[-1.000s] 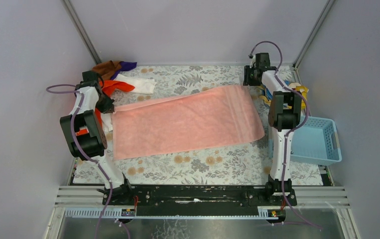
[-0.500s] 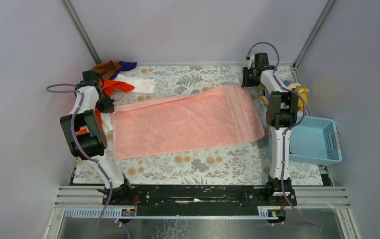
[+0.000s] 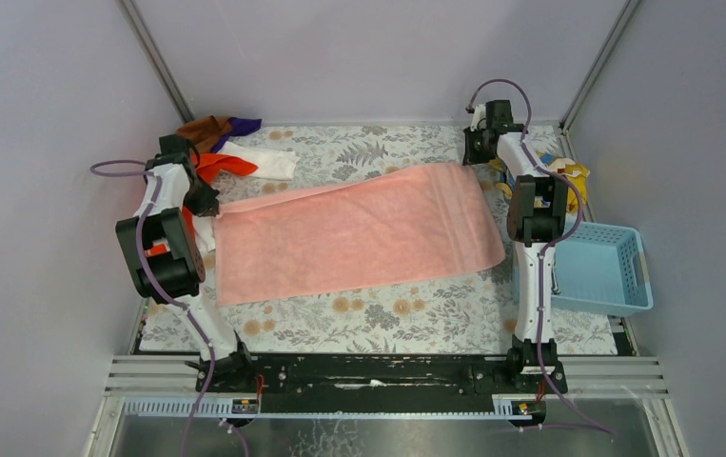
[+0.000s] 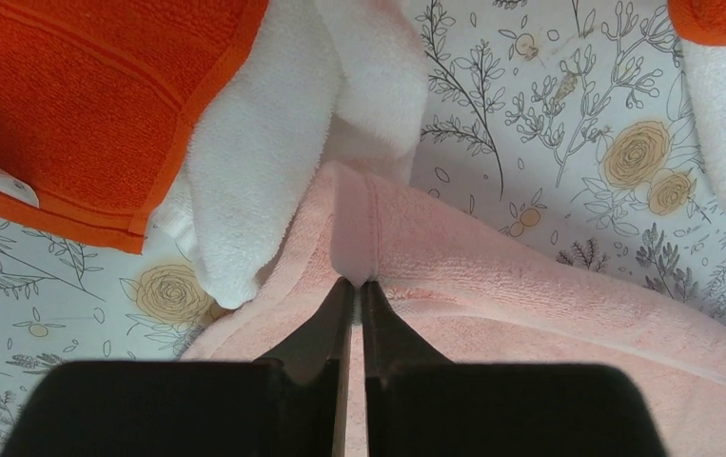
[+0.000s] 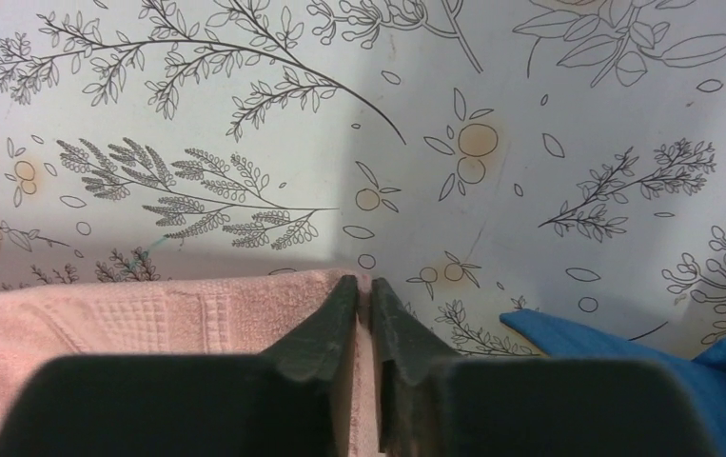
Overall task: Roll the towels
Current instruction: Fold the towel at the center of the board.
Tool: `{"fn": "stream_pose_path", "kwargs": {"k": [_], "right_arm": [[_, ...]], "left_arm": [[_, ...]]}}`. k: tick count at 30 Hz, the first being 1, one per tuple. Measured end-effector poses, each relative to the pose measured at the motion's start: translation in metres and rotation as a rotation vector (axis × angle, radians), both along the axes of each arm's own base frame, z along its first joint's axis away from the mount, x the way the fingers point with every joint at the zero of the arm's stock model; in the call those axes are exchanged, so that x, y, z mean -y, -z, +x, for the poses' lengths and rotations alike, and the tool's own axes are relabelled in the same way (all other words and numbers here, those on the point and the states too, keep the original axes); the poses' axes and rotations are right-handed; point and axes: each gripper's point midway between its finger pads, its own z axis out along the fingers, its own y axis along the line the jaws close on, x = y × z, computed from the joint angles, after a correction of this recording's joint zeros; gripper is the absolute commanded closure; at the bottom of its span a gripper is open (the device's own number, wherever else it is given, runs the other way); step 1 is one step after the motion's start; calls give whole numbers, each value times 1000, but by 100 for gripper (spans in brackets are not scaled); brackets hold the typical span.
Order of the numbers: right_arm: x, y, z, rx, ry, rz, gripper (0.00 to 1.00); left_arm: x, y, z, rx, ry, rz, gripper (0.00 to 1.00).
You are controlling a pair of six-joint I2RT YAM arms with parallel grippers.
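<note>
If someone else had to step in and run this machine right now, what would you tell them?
Left end effector: shut on the pink towel, far left corner.
Right end effector: shut on its far right corner.
Pink towel lies spread across the table. Other towels heaped at far left; blue basket at right.
Nothing rolled yet; all rolling is left.

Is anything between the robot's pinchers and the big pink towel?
Nothing visible. The left gripper and right gripper each pinch a far corner of the flat pink terry towel. A fluffy white towel lies beside the left corner.
</note>
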Motion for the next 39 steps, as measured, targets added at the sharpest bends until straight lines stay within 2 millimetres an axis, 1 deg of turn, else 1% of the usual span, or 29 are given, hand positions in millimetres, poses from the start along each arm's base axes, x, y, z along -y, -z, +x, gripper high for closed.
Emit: {"fn": "stream_pose_path", "kwargs": {"k": [2,6,9,11,13,15,17,20,23,25,28,31,35,38,39], "right_arm": [[0,0,1,3,-5,-3,100],[5,-1,3,11,3,-7,100],[10,-5,6,32,24,-2,100],[20,-12,5,46,52,11,100],[31,-23,6,69,81,27,100],[39,-39,8,104,99,49,100],[47,-61,14,156,113,68,100],[54,-91,23,238,116,94,100],[56,-108,29,289,107,117,100],[56,-112,30,307,95,130,100],[57,-108,20,295,83,134,100],[57,-103,3,267,75,134,100],[57,-104,-23,252,62,123,100],[56,-109,-42,252,52,111,100],[56,-111,-49,255,47,107,100]], "left_arm": [[-1,0,1,-3,-1,2,100],[-5,-5,10,2,-4,8,100],[-9,-15,20,26,-4,15,100],[-10,-25,29,50,-6,14,100],[-11,-34,39,77,-4,9,100],[-10,-41,51,103,2,-4,100],[-8,-46,64,120,10,-20,100],[-7,-53,82,142,20,-43,100],[-7,-58,95,167,25,-57,100],[-6,-61,98,178,28,-67,100],[-3,-61,94,173,32,-78,100],[2,-56,79,146,28,-90,100],[8,-53,46,113,15,-108,100],[6,-52,28,110,-5,-115,100],[6,-51,19,106,-14,-121,100]]}}
